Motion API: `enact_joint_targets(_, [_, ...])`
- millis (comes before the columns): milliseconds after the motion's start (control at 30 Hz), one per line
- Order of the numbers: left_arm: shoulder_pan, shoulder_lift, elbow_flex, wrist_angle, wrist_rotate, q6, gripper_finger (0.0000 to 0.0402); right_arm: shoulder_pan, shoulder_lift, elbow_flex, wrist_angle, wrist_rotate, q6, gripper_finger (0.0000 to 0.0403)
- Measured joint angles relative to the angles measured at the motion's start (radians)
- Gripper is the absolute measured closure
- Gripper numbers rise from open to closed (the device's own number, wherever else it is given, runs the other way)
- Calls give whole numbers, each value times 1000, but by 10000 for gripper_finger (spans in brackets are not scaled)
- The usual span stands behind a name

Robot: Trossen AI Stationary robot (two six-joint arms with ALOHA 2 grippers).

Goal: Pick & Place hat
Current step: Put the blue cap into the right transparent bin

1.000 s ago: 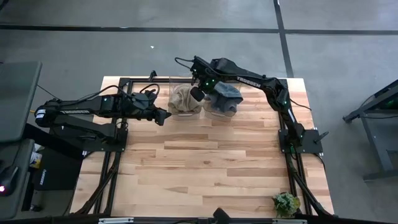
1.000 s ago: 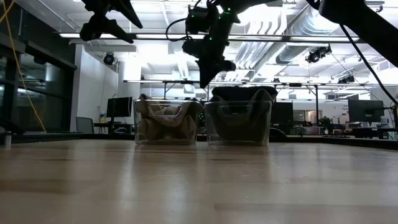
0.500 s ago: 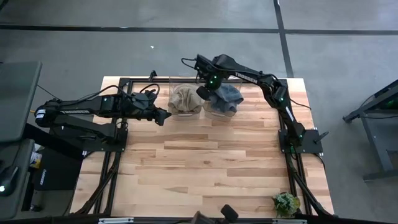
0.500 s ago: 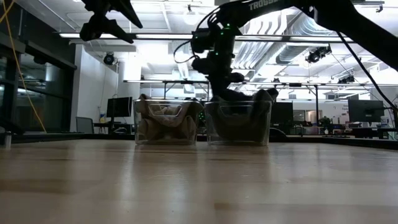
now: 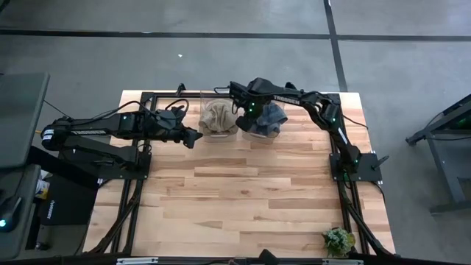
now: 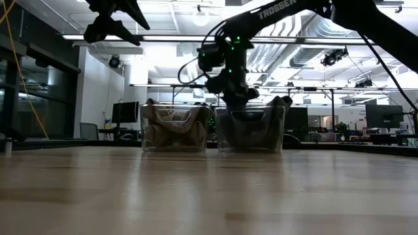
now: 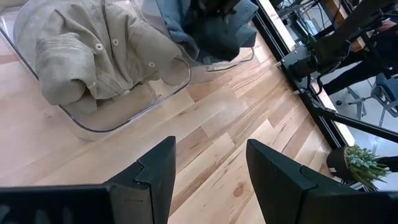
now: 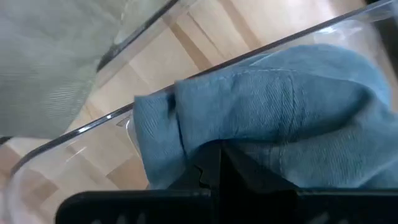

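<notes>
Pressing its closed fingers down into the blue hat (image 8: 280, 106), the right gripper (image 5: 248, 118) is reaching inside the clear bin (image 5: 259, 135); the left gripper (image 7: 208, 171) is hovering spread nearby.

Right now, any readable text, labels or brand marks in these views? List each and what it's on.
"TROSSEN" – white lettering on the right arm's upper link, seen in the high view.
"TROSSEN" – same arm link in the low view, near the top of the picture.
Left arm: white "TROSSEN" lettering, seen in the high view.
Clear bins, tan hat and blue hat: no labels visible.
Screens in the room behind: too small to read.
</notes>
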Motion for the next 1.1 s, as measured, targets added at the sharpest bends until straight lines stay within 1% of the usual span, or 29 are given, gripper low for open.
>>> enact_joint_targets(167, [0, 0, 0, 0, -1, 0, 224, 7, 0, -31, 31, -5, -21, 403])
enact_joint_targets(333, [0, 0, 0, -1, -3, 0, 224, 10, 0, 11, 13, -3, -30, 403])
enact_joint_targets(633, [0, 0, 0, -1, -3, 0, 224, 10, -5, 189, -95, 2, -52, 403])
enact_joint_targets(767, [0, 0, 0, -1, -3, 0, 224, 10, -5, 260, -190, 46, -62, 403])
enact_joint_targets(900, [0, 0, 0, -1, -3, 0, 224, 6, -6, 327, -317, 119, -72, 403])
enact_joint_targets(967, [0, 0, 0, -1, -3, 0, 224, 2, -21, 327, -327, 139, -72, 403])
enact_joint_targets(1100, [0, 0, 0, -3, -2, 0, 224, -23, -92, 260, -324, 117, -61, 403])
